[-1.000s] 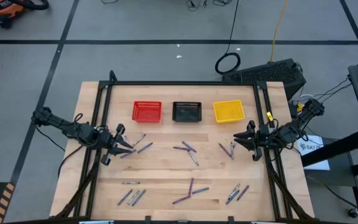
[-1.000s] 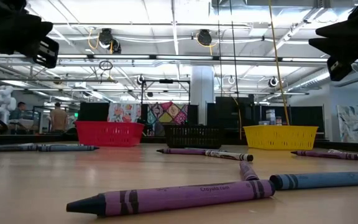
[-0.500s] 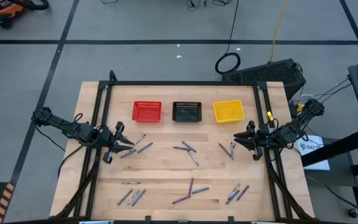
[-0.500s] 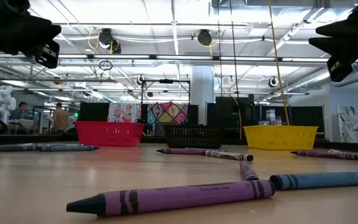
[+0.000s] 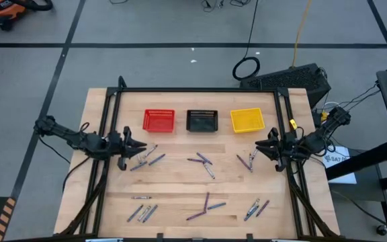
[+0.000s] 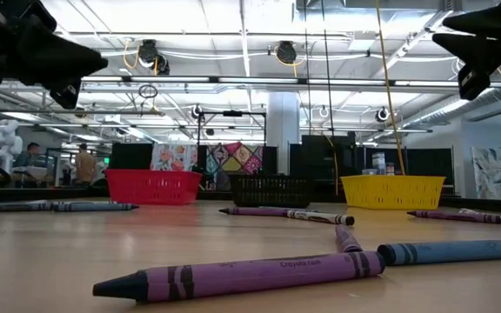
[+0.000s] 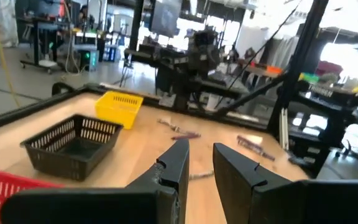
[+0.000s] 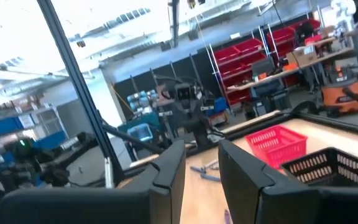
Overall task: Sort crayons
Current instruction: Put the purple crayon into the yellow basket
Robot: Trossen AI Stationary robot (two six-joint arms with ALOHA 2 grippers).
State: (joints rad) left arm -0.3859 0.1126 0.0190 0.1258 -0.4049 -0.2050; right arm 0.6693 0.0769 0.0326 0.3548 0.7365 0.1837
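Crayons (image 5: 146,158) lying near the black basket (image 5: 201,121) look light, stiff, roll-prone, best pinched mid-shaft; left end effector (image 5: 138,146) and right end effector (image 5: 261,150) hover slightly parted, empty.

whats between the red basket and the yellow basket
The black basket sits between the red basket and the yellow basket, clear in the high view.

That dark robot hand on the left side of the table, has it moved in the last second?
Yes. In the overhead view the left hand has crept up toward the small red square basket, ending just beside the nearest crayons.
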